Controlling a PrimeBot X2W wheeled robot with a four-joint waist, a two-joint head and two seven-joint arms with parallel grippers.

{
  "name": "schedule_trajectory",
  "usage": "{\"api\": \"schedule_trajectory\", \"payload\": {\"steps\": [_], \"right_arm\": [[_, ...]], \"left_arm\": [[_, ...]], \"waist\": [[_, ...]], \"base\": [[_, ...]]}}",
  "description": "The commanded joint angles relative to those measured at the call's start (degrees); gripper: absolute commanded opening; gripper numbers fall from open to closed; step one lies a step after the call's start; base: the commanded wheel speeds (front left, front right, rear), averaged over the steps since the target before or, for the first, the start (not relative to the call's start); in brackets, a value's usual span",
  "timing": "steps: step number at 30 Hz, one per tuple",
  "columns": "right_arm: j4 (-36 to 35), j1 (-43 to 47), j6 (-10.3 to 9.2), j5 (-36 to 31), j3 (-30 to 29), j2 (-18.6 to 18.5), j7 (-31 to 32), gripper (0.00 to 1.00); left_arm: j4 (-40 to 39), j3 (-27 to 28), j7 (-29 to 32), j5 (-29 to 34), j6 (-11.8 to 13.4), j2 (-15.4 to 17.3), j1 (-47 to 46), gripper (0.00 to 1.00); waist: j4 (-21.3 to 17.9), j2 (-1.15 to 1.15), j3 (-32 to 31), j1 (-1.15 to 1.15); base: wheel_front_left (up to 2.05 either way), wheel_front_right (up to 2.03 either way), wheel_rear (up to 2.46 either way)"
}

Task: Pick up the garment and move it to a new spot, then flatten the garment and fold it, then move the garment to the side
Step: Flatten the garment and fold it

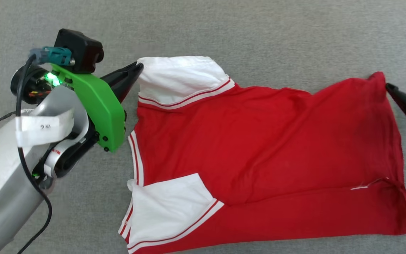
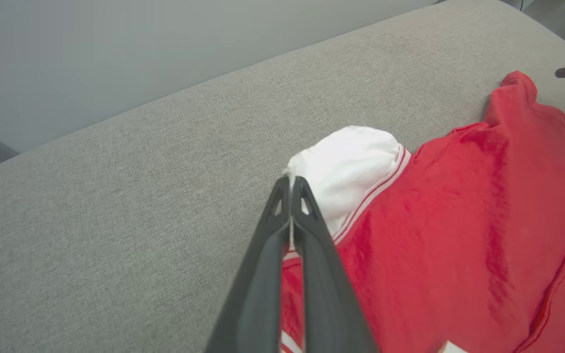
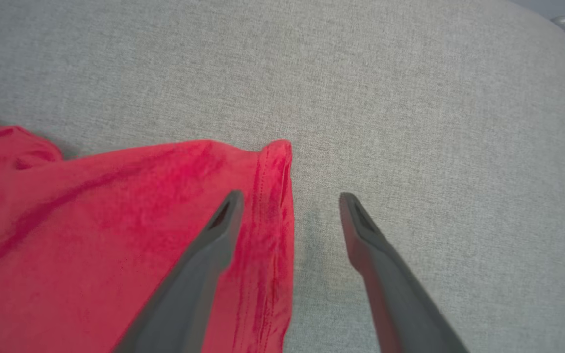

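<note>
1. The shirt (image 1: pixel 259 141) lies spread on a grey fabric surface (image 1: pixel 259 31), with the neck end toward the robot's left and the hem toward its right. It is mostly flat, though a few long creases run across the red body.

2. The left gripper (image 2: pixel 291 182) is clenched on the outer corner of the far white sleeve (image 1: pixel 178 79). Its two dark fingers are pressed together with a sliver of white cloth between them.

3. The right gripper (image 3: pixel 291 197) is released, its fingers wide apart. One fingertip hangs over the red hem corner (image 3: pixel 277 152) and the other over bare grey fabric just beside it, and it holds nothing.

4. The near white sleeve (image 1: pixel 167 208) lies flat on the red cloth. A long crease runs from it toward the hem, so the near side may already be turned in; I cannot tell for sure.

5. Progress, as I judge it: the pick-up and move to a new spot look done, and the work is now in the flattening stage — one corner is held and the opposite one is free.

6. Left to do: finish smoothing, make the fold or folds, then carry the folded shirt to the side.
</note>
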Motion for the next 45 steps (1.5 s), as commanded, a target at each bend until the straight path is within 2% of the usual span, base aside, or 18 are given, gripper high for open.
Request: {"api": "schedule_trajectory", "payload": {"steps": [1, 9, 16, 17, 19, 34, 45], "right_arm": [[1.54, -1.98, -0.05, -0.1, 0.27, -0.25, 0.87, 1.0], [10.03, -7.49, -0.05, -1.87, 1.99, 0.13, 2.02, 1.0], [15.12, -7.46, -0.05, -1.89, 4.55, 0.34, 2.22, 1.0], [15.65, -7.3, -0.05, -1.73, 4.89, 0.3, 2.28, 0.72], [16.37, -7.11, -0.05, -1.49, 5.34, 0.17, 2.03, 0.0], [19.82, -5.45, -0.05, -0.11, 1.78, -0.26, -11.6, 0.0], [15.45, 3.85, -0.05, 6.13, 1.15, -1.31, -23.04, 0.0]], "left_arm": [[-1.72, 0.22, -0.18, 0.85, 0.93, 0.71, 0.91, 0.0], [-6.45, -0.43, 0.18, 2.35, 1.72, 0.49, 0.14, 0.0], [-6.59, -0.59, -0.49, 2.55, 1.63, 0.1, 0.11, 0.0], [-6.34, -0.59, -0.62, 2.58, 1.61, 0.21, 0.24, 0.0], [-5.87, -0.55, -0.9, 2.58, 1.6, 0.31, 0.45, 0.0], [2.4, -0.18, -4.43, 0.91, 1.84, -0.82, 3.67, 0.0], [4.95, -1.28, -7.0, -0.22, 2.37, -1.36, 9.09, 0.0]], "waist": [[2.42, 0.0, 2.36, 0.0], [4.64, 0.0, 4.22, 0.0], [5.38, 0.0, 4.92, 0.0], [5.4, 0.0, 4.92, 0.0], [5.41, 0.0, 4.84, 0.0], [4.36, 0.0, -1.76, 0.0], [4.97, 0.0, -9.04, 0.0]], "base": [[0.0, 0.0, 0.0], [0.0, 0.0, 0.0], [0.0, 0.0, 0.0], [0.0, 0.0, 0.0], [0.0, 0.0, 0.0], [0.0, 0.0, 0.0], [0.0, 0.0, 0.0]]}}
